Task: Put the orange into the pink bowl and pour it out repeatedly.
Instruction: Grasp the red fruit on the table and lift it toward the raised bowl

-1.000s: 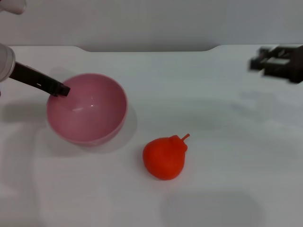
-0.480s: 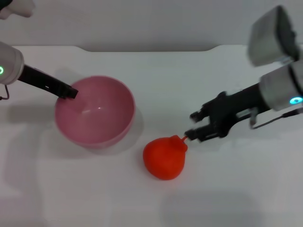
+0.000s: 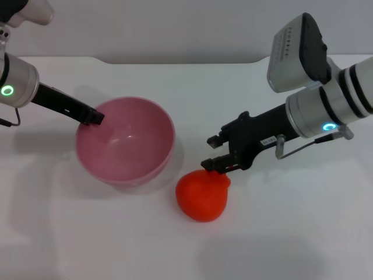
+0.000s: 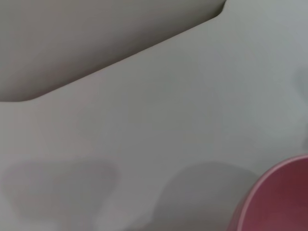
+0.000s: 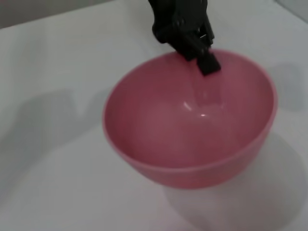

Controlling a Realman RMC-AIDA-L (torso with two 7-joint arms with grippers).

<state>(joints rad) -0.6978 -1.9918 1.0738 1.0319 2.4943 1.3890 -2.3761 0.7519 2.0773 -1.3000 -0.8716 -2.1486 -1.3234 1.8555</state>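
Note:
The pink bowl (image 3: 135,153) is held empty above the white table, left of centre. My left gripper (image 3: 93,116) is shut on its far left rim. The orange (image 3: 201,196), red-orange and pear-shaped, lies on the table just right of the bowl, near the front. My right gripper (image 3: 213,153) is open, its two black fingers apart just above the orange's stem end. The right wrist view shows the bowl (image 5: 192,139) with the left gripper (image 5: 208,61) clamped on its rim. The left wrist view shows only a part of the bowl's edge (image 4: 281,202).
The white table (image 3: 291,239) carries nothing else. Its back edge meets a grey wall (image 3: 175,29). The right arm's grey body (image 3: 326,105) reaches in from the right.
My right arm has swung in from the far right and its gripper now hangs over the orange. My left gripper has carried the bowl to the right. The orange has not moved.

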